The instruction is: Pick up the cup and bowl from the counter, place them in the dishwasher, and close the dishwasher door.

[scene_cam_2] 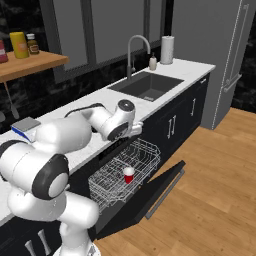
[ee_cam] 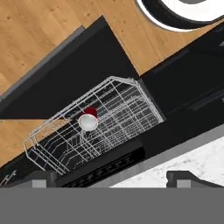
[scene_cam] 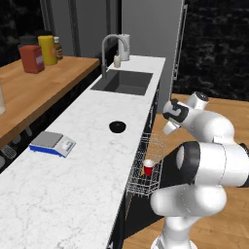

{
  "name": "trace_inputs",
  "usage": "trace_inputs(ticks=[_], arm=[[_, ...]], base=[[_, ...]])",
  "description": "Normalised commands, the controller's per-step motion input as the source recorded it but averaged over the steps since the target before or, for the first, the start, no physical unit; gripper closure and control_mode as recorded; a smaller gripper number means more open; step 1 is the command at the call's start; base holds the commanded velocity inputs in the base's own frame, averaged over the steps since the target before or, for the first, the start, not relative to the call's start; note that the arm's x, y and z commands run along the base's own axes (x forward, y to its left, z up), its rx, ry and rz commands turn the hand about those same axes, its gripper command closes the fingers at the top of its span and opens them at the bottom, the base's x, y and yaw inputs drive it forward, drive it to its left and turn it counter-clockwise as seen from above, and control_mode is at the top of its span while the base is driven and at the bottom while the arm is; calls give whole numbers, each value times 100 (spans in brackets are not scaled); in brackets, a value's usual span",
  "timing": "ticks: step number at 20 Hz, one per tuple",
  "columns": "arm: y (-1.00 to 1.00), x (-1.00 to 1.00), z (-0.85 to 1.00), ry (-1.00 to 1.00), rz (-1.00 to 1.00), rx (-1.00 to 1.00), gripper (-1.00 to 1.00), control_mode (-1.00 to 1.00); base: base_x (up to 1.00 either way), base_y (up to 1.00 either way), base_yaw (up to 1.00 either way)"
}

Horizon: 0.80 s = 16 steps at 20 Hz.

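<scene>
Trouble from here lies mostly with the bowl (scene_cam: 117, 127), a small shallow black round piece sitting alone at centre frame in the left base view, on the counter (scene_cam: 73, 189). Its low, smooth rim offers little to pinch, so a two-finger grasp could slip and skid it across the polished white marble with grey veining.

The cup (scene_cam_2: 129, 174), red, tapered and white inside, already stands upright in the silver wire rack (ee_cam: 127, 109) of the dishwasher (scene_cam_2: 120, 150), low and centre in the right base view. An arm passing low with the bowl could knock it over, since thin wires give it a narrow footing.

The dishwasher door (scene_cam_2: 162, 187), a flat dark panel, hangs open over the orange-brown wooden floor (scene_cam_2: 215, 200); closing it with the rack pulled out would likely jam.

The gripper (ee_cam: 112, 180) hovers above the rack near the counter edge, holding nothing; its two dark tips stand well apart at the bottom of the hand view.
</scene>
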Motion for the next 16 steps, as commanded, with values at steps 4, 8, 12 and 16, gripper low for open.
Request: trace_inputs(ticks=[4,8,12,16], arm=[[51,0,35,-2,45,-11,-100,-100],[60,3,-2,-11,53,-9,-100,-100],[57,34,-19,-9,66,-6,-100,-100],[36,56,-11,-11,73,-5,-100,-100]], base=[[0,0,0],[0,0,0],[0,0,0],[0,0,0]])
